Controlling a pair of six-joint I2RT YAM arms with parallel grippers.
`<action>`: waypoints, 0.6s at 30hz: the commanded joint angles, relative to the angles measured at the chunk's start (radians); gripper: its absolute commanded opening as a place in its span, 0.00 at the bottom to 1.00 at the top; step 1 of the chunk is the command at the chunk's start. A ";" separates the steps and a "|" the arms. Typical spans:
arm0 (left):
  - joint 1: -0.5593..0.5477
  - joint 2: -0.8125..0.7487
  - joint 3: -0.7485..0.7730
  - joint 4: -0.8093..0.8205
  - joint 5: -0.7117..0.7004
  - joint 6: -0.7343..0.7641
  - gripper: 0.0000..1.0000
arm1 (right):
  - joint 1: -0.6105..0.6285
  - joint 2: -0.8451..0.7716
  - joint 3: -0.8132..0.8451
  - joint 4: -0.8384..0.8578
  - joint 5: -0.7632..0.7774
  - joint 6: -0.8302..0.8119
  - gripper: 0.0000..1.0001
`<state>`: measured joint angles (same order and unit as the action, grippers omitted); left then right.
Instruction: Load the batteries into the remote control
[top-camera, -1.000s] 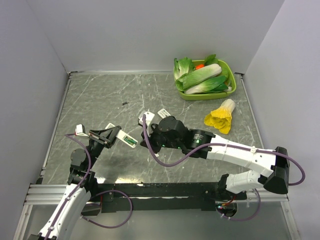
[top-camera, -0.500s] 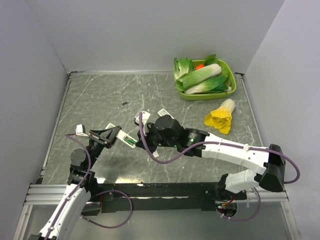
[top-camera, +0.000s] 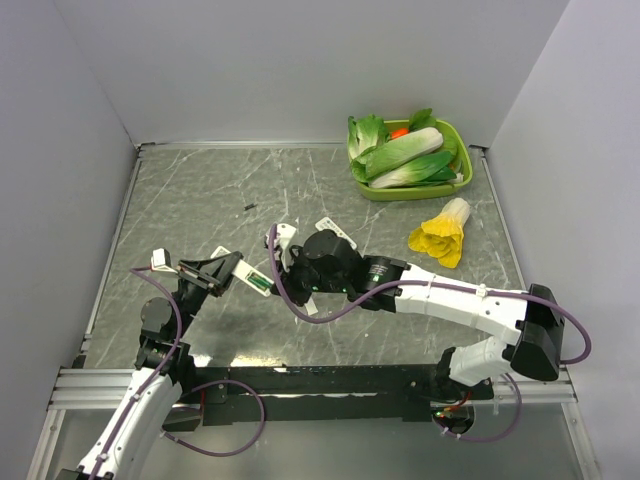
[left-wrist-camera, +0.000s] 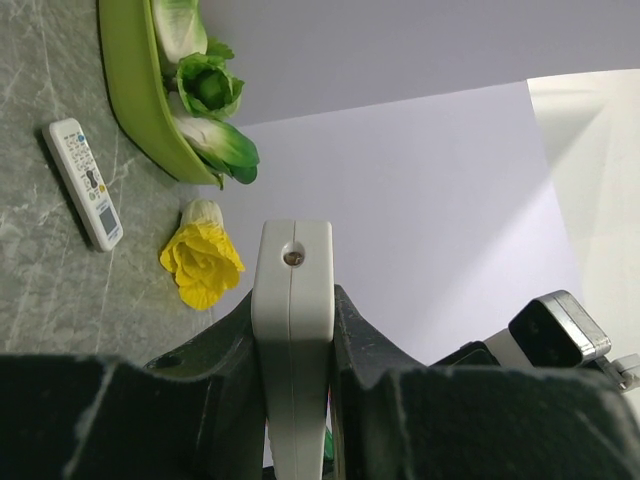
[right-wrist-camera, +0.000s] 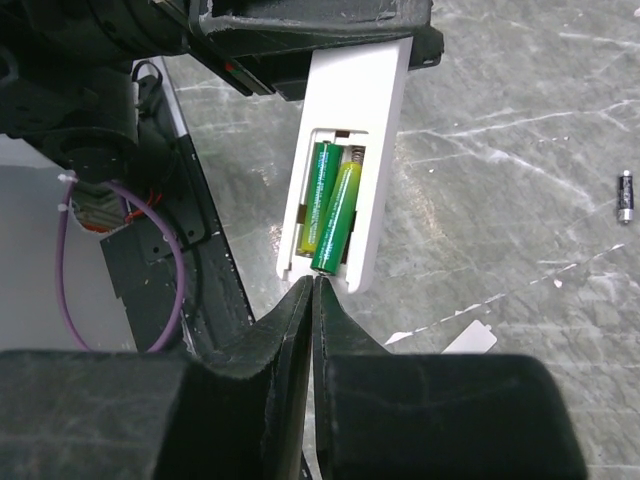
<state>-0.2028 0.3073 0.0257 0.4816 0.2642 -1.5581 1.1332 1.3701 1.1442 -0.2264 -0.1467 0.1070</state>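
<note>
The left gripper (top-camera: 222, 271) sits at the near left, clamped on the remote (right-wrist-camera: 365, 90). It holds the remote off the table, edge-on in its own wrist view, with the open compartment facing the right arm. This side has not moved over the last second.

Both batteries (right-wrist-camera: 322, 190) are in the compartment. The left one lies flat in its slot. The right battery (right-wrist-camera: 337, 215) is tilted, with its near end riding up over the compartment's edge, so it looks not yet seated.

The change is on the right. The right arm has slid leftward from its earlier spot nearer mid-table, bringing the right gripper (right-wrist-camera: 313, 285), with its jaws together and empty, up to the tilted battery's raised end. Whether it touches, I cannot tell. This looks like a push to seat the last cell, so loading appears nearly done.
</note>
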 joint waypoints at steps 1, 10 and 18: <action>-0.003 -0.010 -0.198 0.075 0.007 -0.039 0.02 | -0.012 0.014 0.034 0.047 -0.014 0.003 0.10; -0.004 -0.002 -0.199 0.084 0.009 -0.036 0.02 | -0.016 0.032 0.054 0.042 -0.025 -0.003 0.10; -0.003 -0.013 -0.198 0.066 0.017 -0.031 0.02 | -0.023 -0.019 0.060 -0.057 -0.057 -0.061 0.22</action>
<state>-0.2028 0.3084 0.0257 0.4816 0.2646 -1.5574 1.1229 1.3880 1.1645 -0.2340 -0.1856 0.0948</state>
